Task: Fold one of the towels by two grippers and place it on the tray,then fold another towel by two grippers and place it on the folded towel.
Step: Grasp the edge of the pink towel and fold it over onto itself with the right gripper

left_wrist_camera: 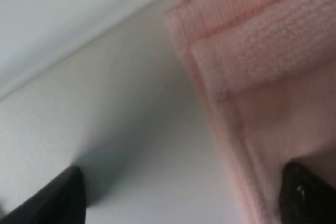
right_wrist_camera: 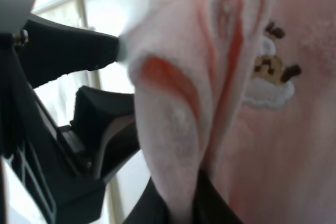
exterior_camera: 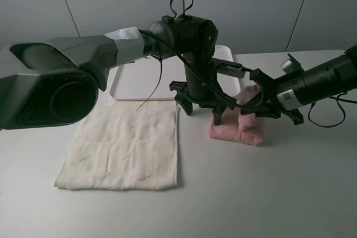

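Right gripper (exterior_camera: 252, 94) pinches the pink towel (exterior_camera: 245, 131); left gripper (exterior_camera: 201, 111) gapes wide beside it; we cannot read the sticker (exterior_camera: 286, 98).

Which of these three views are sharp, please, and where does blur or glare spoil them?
Exterior high: evenly lit and sharp on the cream-white towel, though the near left arm looms soft; left wrist: blurred throughout, the pink towel's weave barely readable; right wrist: the pinched pink fold sits too close and blurs, with the background washed out.
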Robot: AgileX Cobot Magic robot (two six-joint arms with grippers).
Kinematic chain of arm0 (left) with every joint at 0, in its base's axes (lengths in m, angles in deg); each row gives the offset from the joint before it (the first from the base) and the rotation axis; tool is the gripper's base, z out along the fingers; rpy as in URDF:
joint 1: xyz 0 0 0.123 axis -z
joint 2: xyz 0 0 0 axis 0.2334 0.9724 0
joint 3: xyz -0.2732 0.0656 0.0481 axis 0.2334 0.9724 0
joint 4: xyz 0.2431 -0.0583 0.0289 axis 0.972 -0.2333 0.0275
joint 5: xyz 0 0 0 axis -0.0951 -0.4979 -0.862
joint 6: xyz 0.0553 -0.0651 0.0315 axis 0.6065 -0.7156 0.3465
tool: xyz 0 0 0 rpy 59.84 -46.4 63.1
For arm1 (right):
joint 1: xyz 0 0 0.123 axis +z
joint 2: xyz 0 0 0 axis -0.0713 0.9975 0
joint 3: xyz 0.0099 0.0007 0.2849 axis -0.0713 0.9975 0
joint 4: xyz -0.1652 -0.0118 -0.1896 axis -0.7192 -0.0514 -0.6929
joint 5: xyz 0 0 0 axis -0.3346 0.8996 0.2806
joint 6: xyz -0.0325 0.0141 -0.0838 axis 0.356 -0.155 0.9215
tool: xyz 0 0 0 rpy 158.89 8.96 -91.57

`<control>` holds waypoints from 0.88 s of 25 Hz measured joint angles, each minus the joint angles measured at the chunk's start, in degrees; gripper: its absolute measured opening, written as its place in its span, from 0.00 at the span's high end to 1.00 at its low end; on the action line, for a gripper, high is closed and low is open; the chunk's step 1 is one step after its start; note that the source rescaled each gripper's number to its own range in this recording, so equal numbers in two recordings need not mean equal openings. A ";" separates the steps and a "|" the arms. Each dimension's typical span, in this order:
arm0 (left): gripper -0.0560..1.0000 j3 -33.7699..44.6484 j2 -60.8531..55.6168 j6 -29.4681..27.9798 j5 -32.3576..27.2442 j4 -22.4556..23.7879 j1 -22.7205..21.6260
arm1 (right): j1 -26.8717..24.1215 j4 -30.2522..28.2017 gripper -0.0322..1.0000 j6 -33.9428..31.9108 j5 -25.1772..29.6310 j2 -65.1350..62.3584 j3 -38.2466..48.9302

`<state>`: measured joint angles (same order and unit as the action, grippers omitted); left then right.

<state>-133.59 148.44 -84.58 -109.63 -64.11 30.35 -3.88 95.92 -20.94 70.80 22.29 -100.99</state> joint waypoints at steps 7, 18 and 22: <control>0.04 -6.73 0.00 0.42 -0.22 -0.72 -2.04 | 0.00 0.67 0.94 0.23 -0.12 0.00 0.12; 0.04 -14.37 -2.08 0.63 -0.22 -9.94 -9.29 | 0.00 2.31 0.94 0.21 -0.12 0.00 0.12; 0.04 -14.86 -2.08 1.75 -0.22 -10.33 -9.67 | 0.09 2.96 0.85 0.10 -0.12 0.00 0.12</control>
<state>-148.45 146.36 -82.83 -109.85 -74.45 20.69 -3.79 98.87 -20.84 70.67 22.29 -100.86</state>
